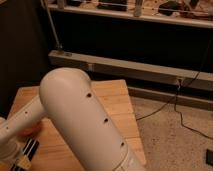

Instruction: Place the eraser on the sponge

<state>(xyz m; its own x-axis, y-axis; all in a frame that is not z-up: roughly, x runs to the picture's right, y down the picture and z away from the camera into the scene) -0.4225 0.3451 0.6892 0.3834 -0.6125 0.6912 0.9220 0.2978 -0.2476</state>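
Hovering bottom left over table point(112, 100), fingers point(26, 154) parted, orange object point(31, 131) beside

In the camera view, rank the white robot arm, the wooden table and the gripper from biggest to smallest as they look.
Largest: the white robot arm, though nearness to the camera inflates it.
Then: the wooden table.
Smallest: the gripper, at lower left.

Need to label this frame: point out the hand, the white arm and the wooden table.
hand point(25, 153): camera view, bottom left corner, on its dark end.
white arm point(75, 102): camera view, on the big rounded link.
wooden table point(117, 102): camera view, on bare planks right of the arm.
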